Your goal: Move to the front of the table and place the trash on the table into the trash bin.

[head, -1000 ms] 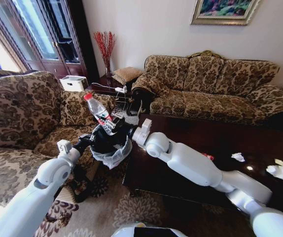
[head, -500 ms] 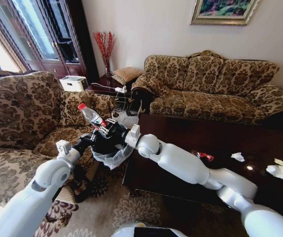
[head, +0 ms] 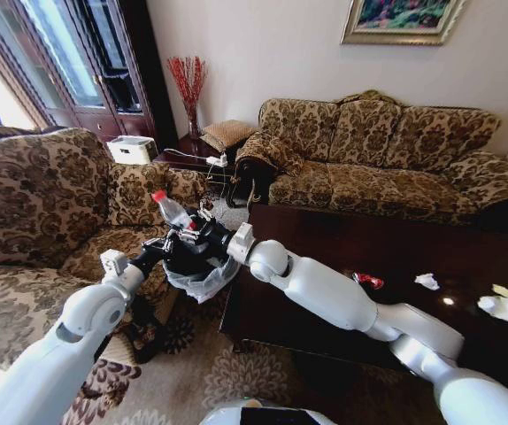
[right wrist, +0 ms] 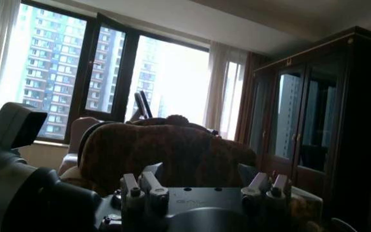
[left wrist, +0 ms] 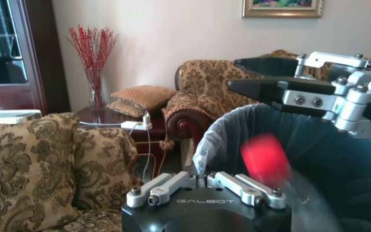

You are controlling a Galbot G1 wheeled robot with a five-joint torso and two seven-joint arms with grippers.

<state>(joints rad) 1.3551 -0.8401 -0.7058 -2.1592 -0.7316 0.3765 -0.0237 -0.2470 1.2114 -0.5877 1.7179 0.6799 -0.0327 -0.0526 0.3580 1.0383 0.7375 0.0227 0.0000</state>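
The left claw (head: 158,248) is clamped on the rim of the bin (head: 197,264), holding it up off the floor beside the surface (head: 325,237). The right claw (head: 199,232) is directly above the bin's mouth with its fingers (left wrist: 269,89) spread apart. The bottle (head: 173,211) tilts loose just beside the right claw, over the bin. A red wrapper (head: 368,281) and white tissues (head: 500,305) lie on the surface, well apart from both claws.
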